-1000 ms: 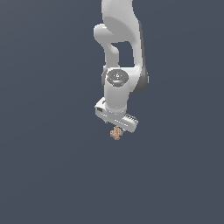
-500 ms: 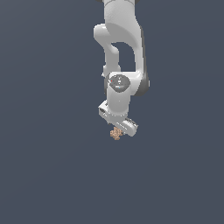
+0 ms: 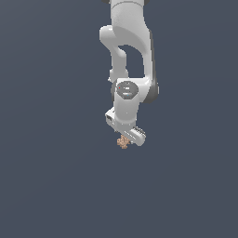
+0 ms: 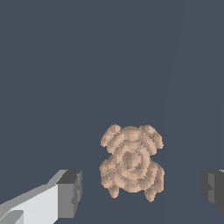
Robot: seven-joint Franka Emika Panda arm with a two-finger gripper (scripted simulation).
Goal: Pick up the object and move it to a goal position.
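Just below the middle of the exterior view, the white gripper hangs at the end of the arm with the small tan-orange object peeking out at its tip, against a plain dark grey ground. Seen from the wrist, the lumpy object lies between the two dark fingertips, which stand wide apart with clear gaps on both sides, so nothing is gripped yet. Closing could go badly, I reckon: the knobbly lump may roll or squirt out sideways if the pads meet its bumps unevenly.
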